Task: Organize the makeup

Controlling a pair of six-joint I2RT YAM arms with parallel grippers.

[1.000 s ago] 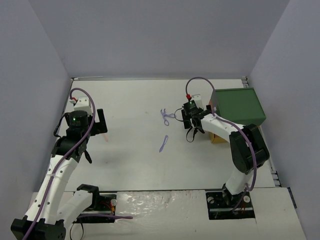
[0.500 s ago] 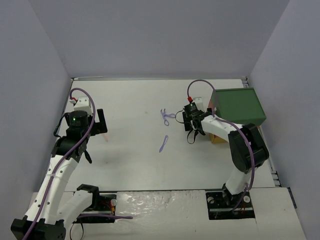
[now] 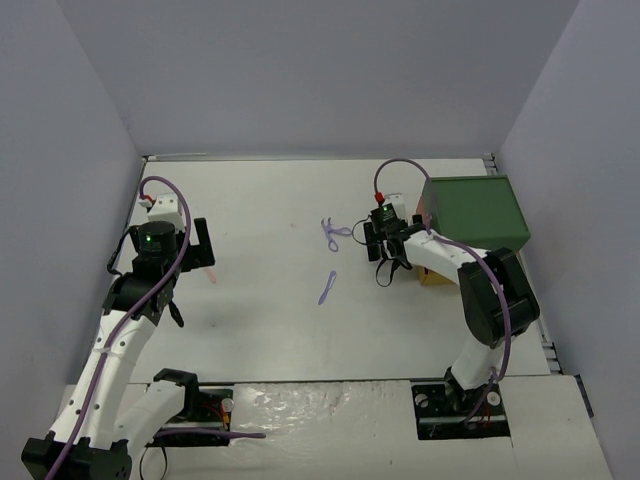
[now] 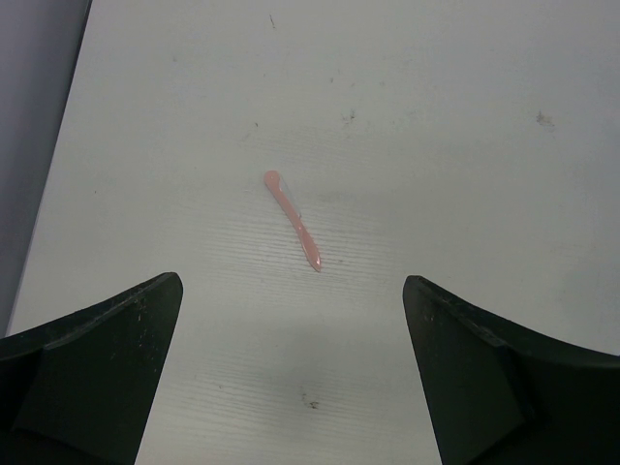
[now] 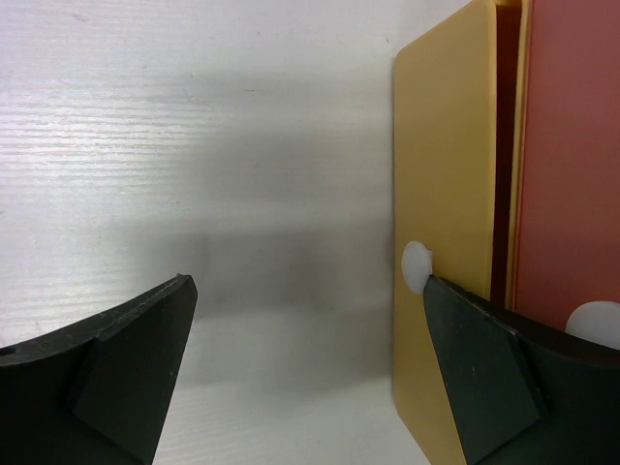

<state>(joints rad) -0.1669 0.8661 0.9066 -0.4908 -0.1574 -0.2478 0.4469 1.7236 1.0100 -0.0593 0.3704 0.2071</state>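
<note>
Both sets of jaws stand spread wide with nothing between them. On my left gripper (image 4: 291, 291) the wrist view shows the two dark fingers framing bare table (image 4: 465, 116). The pink stick (image 4: 294, 221) lies well beyond the gap, ahead of the fingertips and close to the centre line. Its long axis runs on a diagonal, far end toward the left of that view and near end toward the right. That sets it oblique to the line the fingers close along, not square across it. I judge that a long reach forward and down, with a slight wrist turn, would bring the thin shaft crosswise between the pads. It lies flat on the table, so the fingertips would need to come right down to the surface.

My right gripper (image 5: 308, 286) is just as wide and empty, hanging beside the box (image 3: 475, 212). Its wrist view shows the yellow layer (image 5: 441, 194) and the red layer (image 5: 572, 145) on the right. A white knob (image 5: 417, 264) is touching or just off the right finger; I can't tell which. No makeup shows between those fingers.

From overhead, the lilac tools (image 3: 327, 288) lie mid-table between the arms, nearer the right one. The pink stick is plainly the left arm's: well apart from the right gripper, just beside the left fingers.
</note>
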